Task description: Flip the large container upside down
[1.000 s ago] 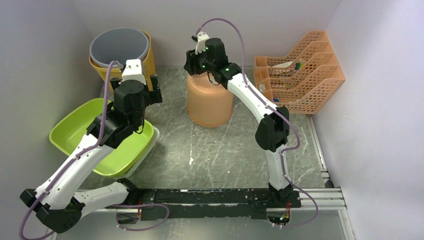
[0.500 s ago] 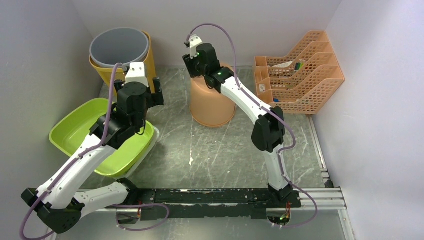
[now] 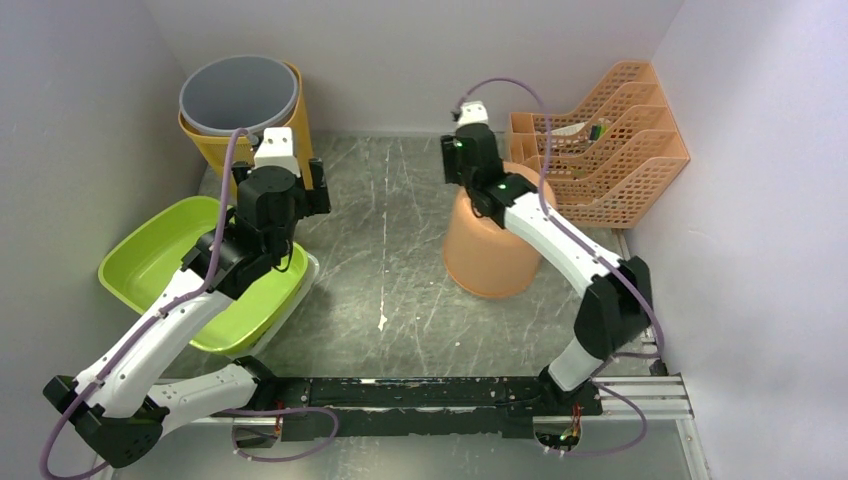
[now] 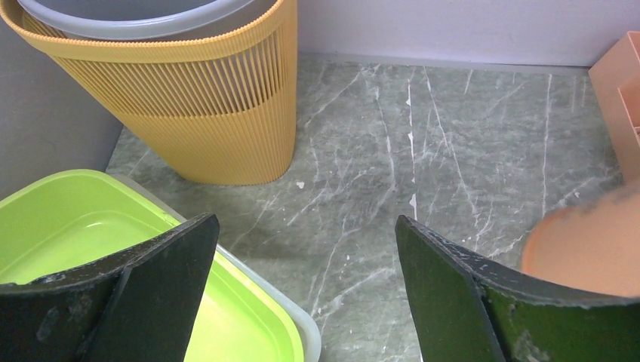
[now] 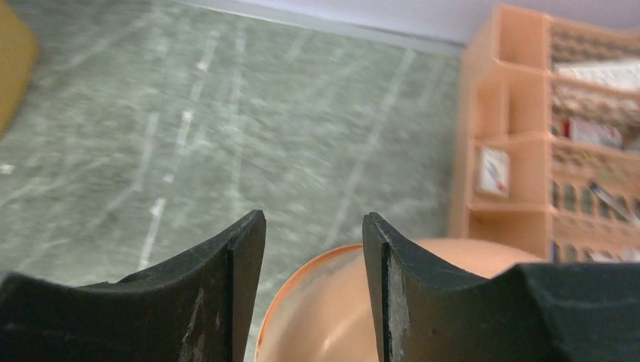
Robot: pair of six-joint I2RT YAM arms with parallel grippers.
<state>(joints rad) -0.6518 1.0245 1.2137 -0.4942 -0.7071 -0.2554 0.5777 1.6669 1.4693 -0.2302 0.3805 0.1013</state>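
The orange bucket [image 3: 490, 250] stands mouth down on the grey floor at the right, its base up and leaning a little. It also shows in the right wrist view [image 5: 340, 317] and at the edge of the left wrist view [image 4: 589, 241]. My right gripper [image 3: 487, 190] is at the bucket's base edge. In its wrist view [image 5: 313, 219] the jaws stand apart, the bucket's base edge held between them. My left gripper [image 3: 280, 185] is wide open and empty above the green basin's far corner [image 4: 306, 222].
A green basin [image 3: 160, 265] sits on a white tray [image 3: 300, 290] at the left. A yellow ribbed basket holding a grey bin [image 3: 240, 95] stands at the back left. An orange file rack [image 3: 600, 150] stands at the back right, close to the bucket.
The right arm has swung from the back centre to the right, and the orange bucket has moved right and nearer with it. The left arm has barely moved.
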